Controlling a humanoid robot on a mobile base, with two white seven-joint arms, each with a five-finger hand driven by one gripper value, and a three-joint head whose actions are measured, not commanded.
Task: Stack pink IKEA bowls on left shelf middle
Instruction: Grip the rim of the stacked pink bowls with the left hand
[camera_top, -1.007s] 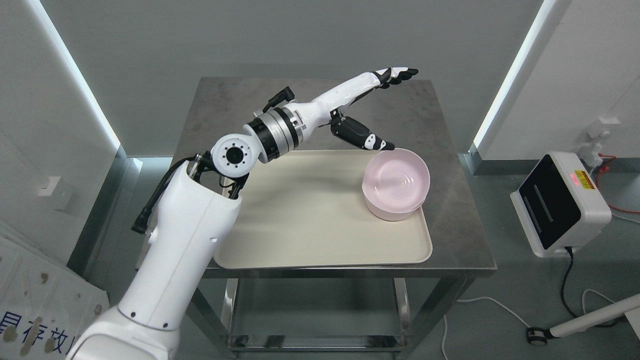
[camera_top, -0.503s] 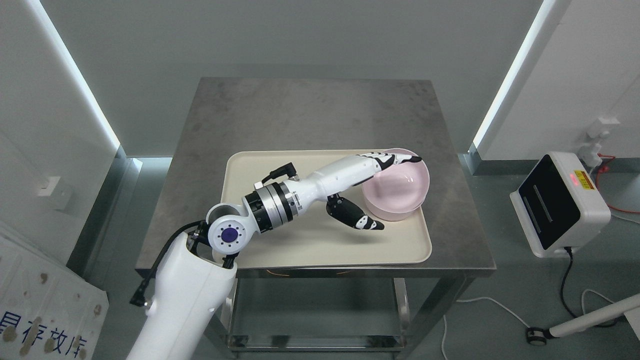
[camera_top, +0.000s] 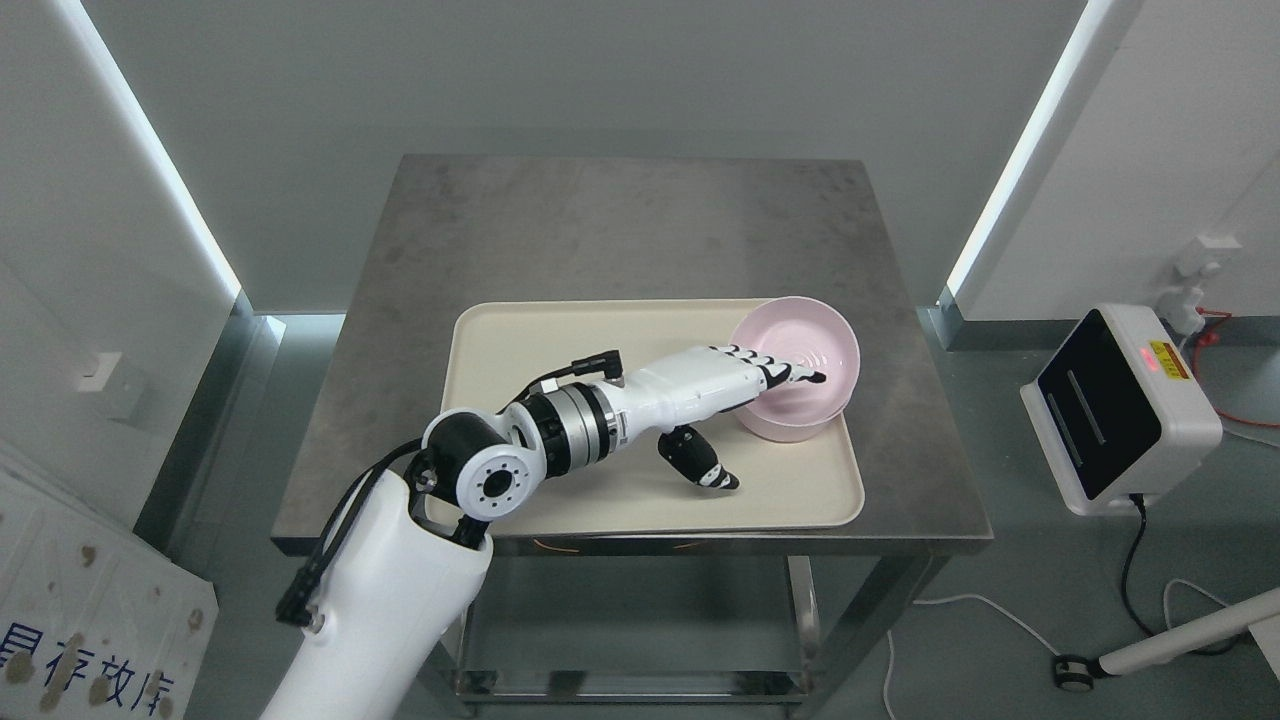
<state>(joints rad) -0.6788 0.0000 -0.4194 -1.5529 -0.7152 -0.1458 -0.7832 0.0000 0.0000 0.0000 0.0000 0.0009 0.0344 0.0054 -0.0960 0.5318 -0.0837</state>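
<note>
Grey desk (camera_top: 600, 230) at frame centre carries a cream tray (camera_top: 560, 350); left hand (camera_top: 735, 375) reaches into pink bowls (camera_top: 815, 345), fingers (camera_top: 790, 372) extended inside, thumb outside the wall, not closed on them.

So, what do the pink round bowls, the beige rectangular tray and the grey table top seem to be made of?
Pink round bowls: probably glossy plastic or glazed ceramic; the inside shines with ringed reflections. The look cannot settle which.
Beige rectangular tray: likely matte plastic, with an even colour, rounded corners and a raised rim.
Grey table top: apparently brushed steel, dull and mottled, on shiny metal legs.
</note>
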